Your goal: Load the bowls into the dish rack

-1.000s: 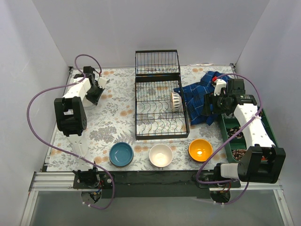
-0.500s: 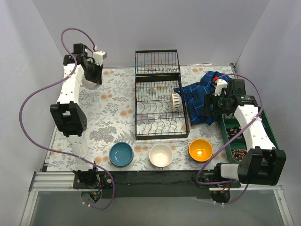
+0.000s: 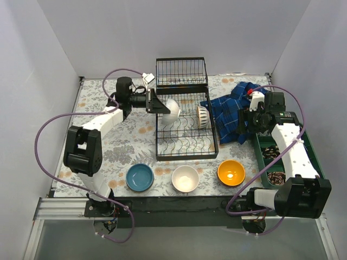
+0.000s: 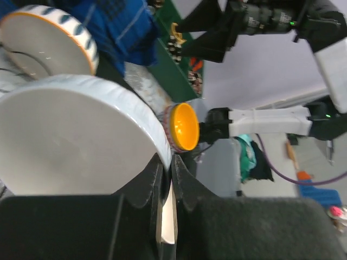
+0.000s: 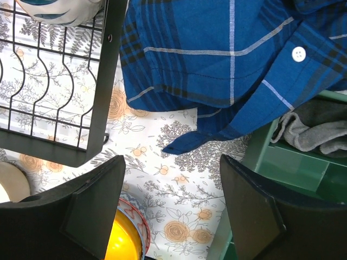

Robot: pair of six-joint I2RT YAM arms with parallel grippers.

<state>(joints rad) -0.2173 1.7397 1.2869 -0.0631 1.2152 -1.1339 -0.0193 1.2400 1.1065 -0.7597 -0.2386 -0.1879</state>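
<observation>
Dish rack mid-counter, back section upright; striped bowl on edge among tines, right side. Held white bowl tilted above rack's left rear, rim pinched in left jaws. Blue bowl, loose white bowl, orange bowl in row before rack. Right jaws wide, holding nothing, over counter by plaid cloth, green tray just beside

Bowls before dish rack, cloth right of it
</observation>
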